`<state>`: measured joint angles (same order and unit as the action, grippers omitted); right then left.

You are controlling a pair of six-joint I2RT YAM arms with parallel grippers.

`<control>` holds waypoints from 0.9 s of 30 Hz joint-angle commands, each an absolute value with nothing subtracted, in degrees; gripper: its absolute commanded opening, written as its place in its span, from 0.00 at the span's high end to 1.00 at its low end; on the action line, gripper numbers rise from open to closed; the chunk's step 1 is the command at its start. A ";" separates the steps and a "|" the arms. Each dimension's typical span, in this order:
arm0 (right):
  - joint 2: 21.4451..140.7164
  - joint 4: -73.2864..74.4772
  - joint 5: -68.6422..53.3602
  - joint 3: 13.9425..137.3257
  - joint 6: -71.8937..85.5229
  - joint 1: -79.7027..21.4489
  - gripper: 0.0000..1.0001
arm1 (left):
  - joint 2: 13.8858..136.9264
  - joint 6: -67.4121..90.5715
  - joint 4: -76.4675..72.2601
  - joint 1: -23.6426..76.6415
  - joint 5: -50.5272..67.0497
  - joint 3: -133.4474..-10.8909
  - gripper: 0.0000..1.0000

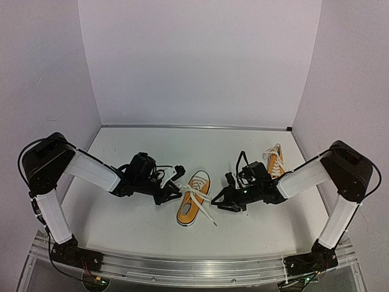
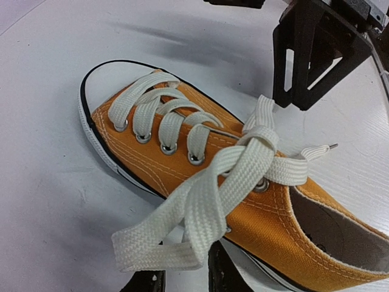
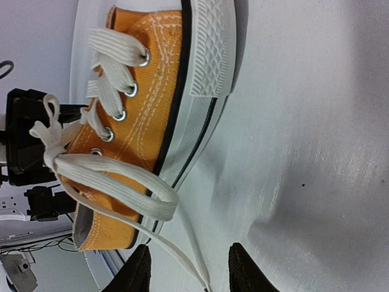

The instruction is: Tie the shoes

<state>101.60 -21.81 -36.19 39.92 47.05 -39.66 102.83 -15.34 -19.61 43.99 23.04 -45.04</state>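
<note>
On a white table (image 1: 121,225) walled by pale panels, the left gripper (image 1: 175,190) reaches in low beside a small orange-yellow canvas low-top sneaker (image 1: 193,207) with a white rubber sole and toe cap. The sneaker lies at the table's centre between the two arms, toe pointing away from their bases. The left gripper's fingers (image 2: 222,271) stand a narrow gap apart at the end of a folded loop (image 2: 182,213) of the flat white laces (image 2: 255,143); whether they pinch it cannot be told. The laces cross in a loose tangle over the top eyelets, and a second loop (image 3: 121,182) drapes down the shoe's far flank. There the right gripper (image 1: 220,198) waits with fingers (image 3: 243,267) parted, a single strand trailing between them unclamped. A matching second sneaker (image 1: 275,160) sits near the right arm, farther back. The woven lace looks soft and limp and likely to flatten in a pinch, so each loop is probably best taken near its bend. The shoe looks light and may slide on the smooth surface unless both pulls balance.
</note>
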 commanded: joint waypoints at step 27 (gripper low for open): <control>114.45 -26.64 -40.27 55.88 47.64 -39.11 0.58 | 101.96 -13.51 -22.06 44.11 21.93 -45.25 0.98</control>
